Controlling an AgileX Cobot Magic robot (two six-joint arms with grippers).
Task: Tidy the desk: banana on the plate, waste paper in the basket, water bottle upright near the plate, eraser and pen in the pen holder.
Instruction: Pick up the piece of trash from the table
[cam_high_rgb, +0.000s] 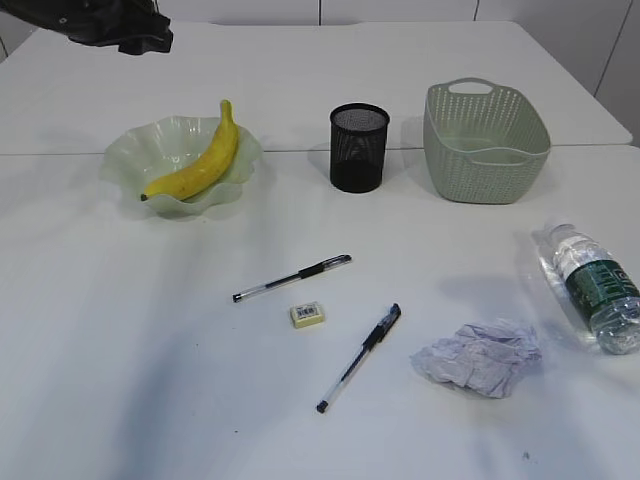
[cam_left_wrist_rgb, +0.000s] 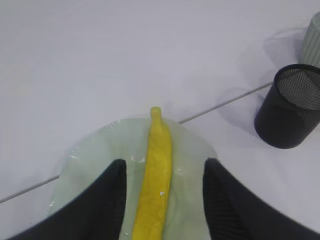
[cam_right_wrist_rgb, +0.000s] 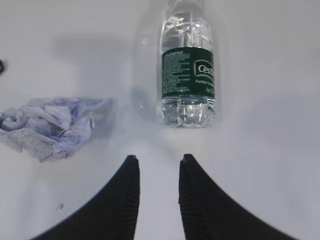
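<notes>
- The left gripper (cam_left_wrist_rgb: 162, 200) hung above the plate (cam_left_wrist_rgb: 95, 170), its jaws spread, one on each side of the banana (cam_left_wrist_rgb: 157, 175) and not touching it.
- The banana lay in the plate (cam_high_rgb: 135, 165), running straight ahead from between the left jaws, its tip at the far rim.
- The pen holder (cam_left_wrist_rgb: 292, 107) stood upright ahead and to the right of the left jaws, with an edge of the basket (cam_left_wrist_rgb: 312, 40) just beyond it.
- The right gripper (cam_right_wrist_rgb: 159, 192) hovered over bare desk (cam_right_wrist_rgb: 270, 165), its jaws a narrow gap apart and pinching nothing.
- The bottle (cam_right_wrist_rgb: 189, 70) lay on its side just ahead of the right jaws, base toward them and neck pointing away.
- The paper (cam_right_wrist_rgb: 47, 125), crumpled, sat ahead and to the left of the right jaws, apart from the bottle.
- In the exterior view two pens (cam_high_rgb: 292, 278) (cam_high_rgb: 360, 357) and the eraser (cam_high_rgb: 307, 314) lay flat on the desk (cam_high_rgb: 120, 380), the eraser between the pens; only the black end of one pen showed in the right wrist view, at its left edge.
</notes>
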